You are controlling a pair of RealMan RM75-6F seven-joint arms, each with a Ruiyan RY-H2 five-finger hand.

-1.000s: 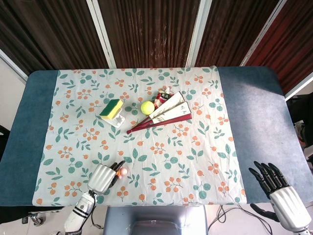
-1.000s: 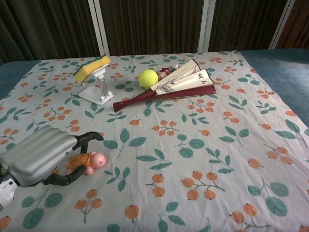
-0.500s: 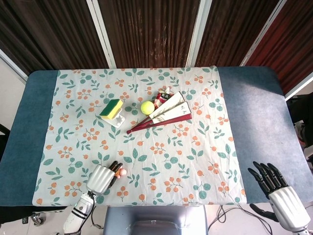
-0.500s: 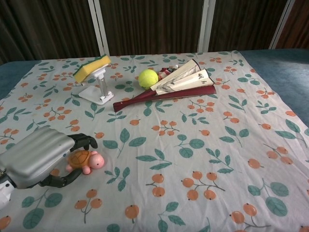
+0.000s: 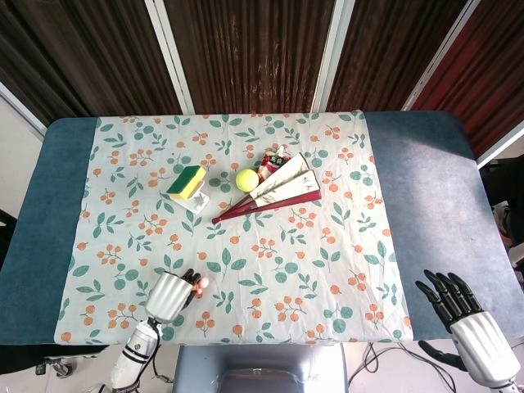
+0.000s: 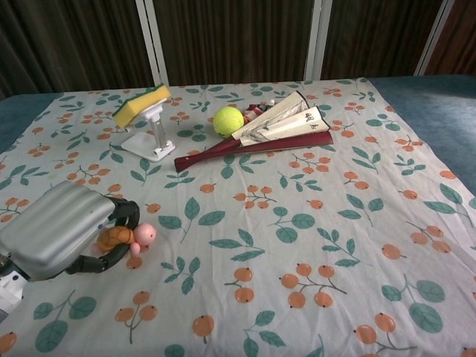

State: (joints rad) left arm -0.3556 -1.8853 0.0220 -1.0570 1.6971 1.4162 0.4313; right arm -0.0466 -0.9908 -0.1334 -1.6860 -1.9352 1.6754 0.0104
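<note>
Your left hand (image 6: 56, 232) sits at the near left edge of the floral tablecloth (image 6: 312, 223), fingers curled around the little toy turtle (image 6: 125, 236), which it grips with the pink head poking out to the right. Compared with a second ago, the turtle has come up off the cloth: it lay on the fabric under your fingers then, and now it sits higher in your grasp, tipped, with the hand raised slightly.

Further along the cloth, the yellow-and-green sponge (image 6: 141, 103) rests on top of a small white stand (image 6: 151, 137), unmoved. Right of that, the tennis ball (image 6: 228, 120) lies touching the folding fan (image 6: 271, 130), whose pale leaves carry dark brush-written characters too small to read. A small red-labelled bottle (image 5: 271, 163) lies just behind the fan; its print cannot be made out either. None of these has shifted.

Your right hand (image 5: 458, 315) shows only in the head view, at the near right corner over the blue table (image 5: 426, 188), fingers spread apart and holding nothing, much where it was before.
</note>
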